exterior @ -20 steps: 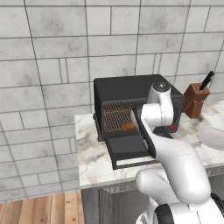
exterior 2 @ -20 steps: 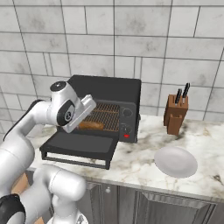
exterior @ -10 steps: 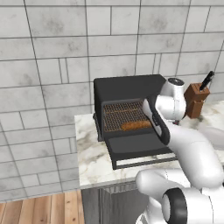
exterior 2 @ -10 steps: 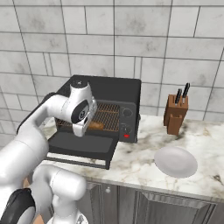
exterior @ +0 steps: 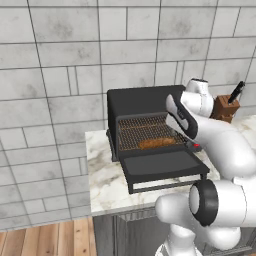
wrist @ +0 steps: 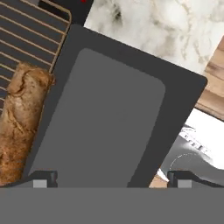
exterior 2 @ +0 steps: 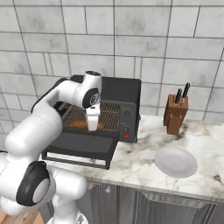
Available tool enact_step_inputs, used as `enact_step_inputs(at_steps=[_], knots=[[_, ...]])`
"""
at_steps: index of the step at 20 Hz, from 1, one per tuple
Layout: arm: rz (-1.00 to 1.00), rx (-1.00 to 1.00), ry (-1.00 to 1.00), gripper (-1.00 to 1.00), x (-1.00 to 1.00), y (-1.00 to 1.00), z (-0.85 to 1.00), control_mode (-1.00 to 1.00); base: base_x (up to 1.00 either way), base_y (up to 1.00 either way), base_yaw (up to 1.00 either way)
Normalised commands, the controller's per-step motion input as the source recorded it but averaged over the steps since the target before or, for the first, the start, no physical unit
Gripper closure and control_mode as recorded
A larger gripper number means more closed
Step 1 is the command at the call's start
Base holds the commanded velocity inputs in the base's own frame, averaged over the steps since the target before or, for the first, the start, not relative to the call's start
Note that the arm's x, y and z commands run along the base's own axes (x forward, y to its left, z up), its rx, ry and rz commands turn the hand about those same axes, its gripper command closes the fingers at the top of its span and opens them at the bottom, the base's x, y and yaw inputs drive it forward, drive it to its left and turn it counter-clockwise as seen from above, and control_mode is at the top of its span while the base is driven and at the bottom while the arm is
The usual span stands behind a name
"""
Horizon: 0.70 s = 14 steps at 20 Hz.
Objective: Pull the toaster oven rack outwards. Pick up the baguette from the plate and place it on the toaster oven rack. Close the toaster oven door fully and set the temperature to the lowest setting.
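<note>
Grey stone tile backs the marble desk (exterior 2: 144,168) where the toaster oven (exterior 2: 127,94) stands, with a knife block (exterior 2: 176,114) and an empty white plate (exterior 2: 176,161) off to its side. From my seat I read the jaws (wrist: 111,178) as spread wide and holding nothing — through the hand camera their two dark tips frame the toaster oven door (wrist: 105,122), which lies folded down flat directly beneath them. The baguette (exterior: 156,143) already rests on the toaster oven rack (exterior: 145,131), just off to one side of the jaws and past the door's hinge edge; the rack sits inside the cavity.

So I judge the loading is finished and closing the door is the step in hand. Next I need to get the jaws down to the door's far free edge, where the bar handle (exterior: 167,185) runs, catch it from below and swing the panel up until it seats — and only after that go for the temperature knob on the control strip (exterior 2: 127,120).
</note>
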Motion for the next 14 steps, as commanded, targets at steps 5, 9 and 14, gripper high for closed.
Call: enact_step_inputs(at_steps=[5, 9, 14], knots=[[0.62, -0.07, 0.0, -1.0, 0.0, 0.04, 0.0, -1.0, 0.0, 0.0, 0.0], [0.42, -0.12, -0.02, -1.0, 0.0, 0.06, -0.01, -1.0, 0.0, 0.0, 0.0], [0.24, -0.11, -0.13, -1.0, -0.04, 0.25, -0.04, -1.0, 0.0, 0.0, 0.0]])
